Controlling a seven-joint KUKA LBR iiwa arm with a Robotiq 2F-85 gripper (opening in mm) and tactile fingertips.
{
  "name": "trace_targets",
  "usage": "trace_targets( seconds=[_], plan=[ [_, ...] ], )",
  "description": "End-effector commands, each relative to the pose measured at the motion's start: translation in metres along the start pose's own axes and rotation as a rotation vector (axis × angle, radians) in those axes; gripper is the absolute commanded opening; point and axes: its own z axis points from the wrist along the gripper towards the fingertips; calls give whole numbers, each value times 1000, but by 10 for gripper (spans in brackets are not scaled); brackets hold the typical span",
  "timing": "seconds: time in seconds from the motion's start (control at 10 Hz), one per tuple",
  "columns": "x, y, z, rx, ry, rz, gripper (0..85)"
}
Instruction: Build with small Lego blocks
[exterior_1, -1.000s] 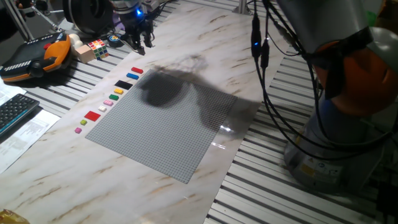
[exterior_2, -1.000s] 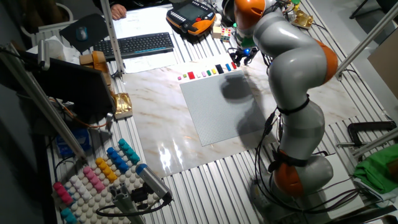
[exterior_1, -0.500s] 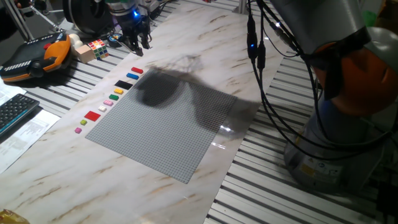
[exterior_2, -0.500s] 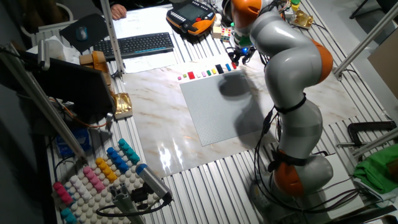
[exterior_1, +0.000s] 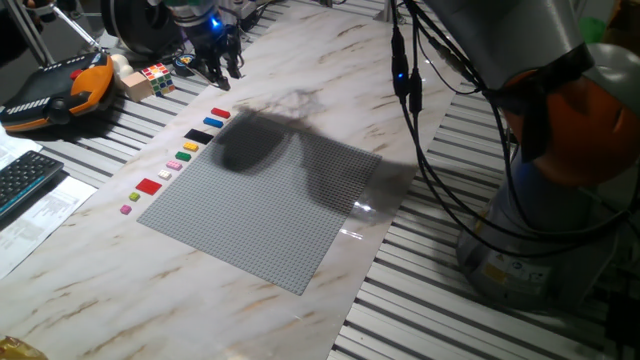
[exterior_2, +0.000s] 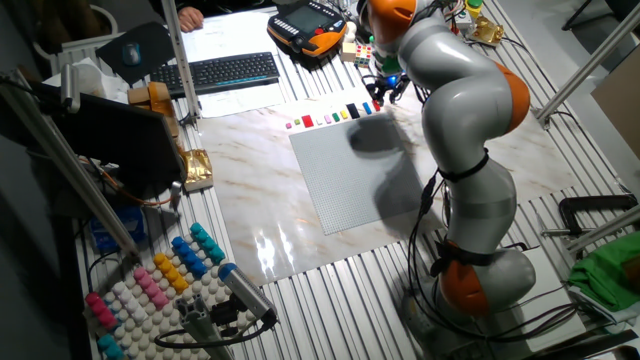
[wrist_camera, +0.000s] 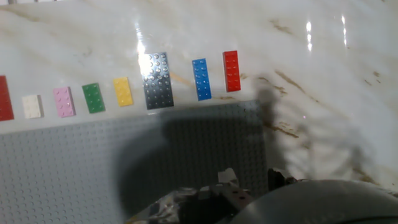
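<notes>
The small Lego blocks lie in a row on the marble table along the grey baseplate's (exterior_1: 265, 200) edge: red (wrist_camera: 231, 70), blue (wrist_camera: 201, 79), black (wrist_camera: 158, 81), yellow (wrist_camera: 122, 91), green (wrist_camera: 93, 98), pink (wrist_camera: 63, 101), white (wrist_camera: 31, 106) and another red one (wrist_camera: 5, 106). The same row shows from the red block (exterior_1: 220, 113) down to a small pink block (exterior_1: 127, 209). My gripper (exterior_1: 215, 70) hovers above the table just beyond the red end of the row. It looks open and holds nothing. Its fingers (wrist_camera: 227, 177) show at the bottom edge of the hand view.
A multicoloured puzzle cube (exterior_1: 157, 75) and an orange teach pendant (exterior_1: 60, 90) lie left of the gripper. A keyboard (exterior_2: 228, 70) and papers sit beyond the blocks. A rack of coloured pegs (exterior_2: 160, 280) stands off the table's corner. The arm's cables (exterior_1: 410, 90) hang over the right side.
The gripper has hardly moved. The blocks have not moved.
</notes>
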Motion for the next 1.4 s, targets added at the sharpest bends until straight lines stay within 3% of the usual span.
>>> trace_targets(
  seconds=[0.0,0.3,0.7,1.2,1.3],
  plan=[
    [-2,0,2,0,-2,-4,373],
    [-11,2,13,-1,-23,-23,417],
    [-33,-2,26,-13,-45,-66,440],
    [-44,-5,40,-20,-79,-59,440],
    [-47,-5,45,-17,-97,-54,440]
  ],
)
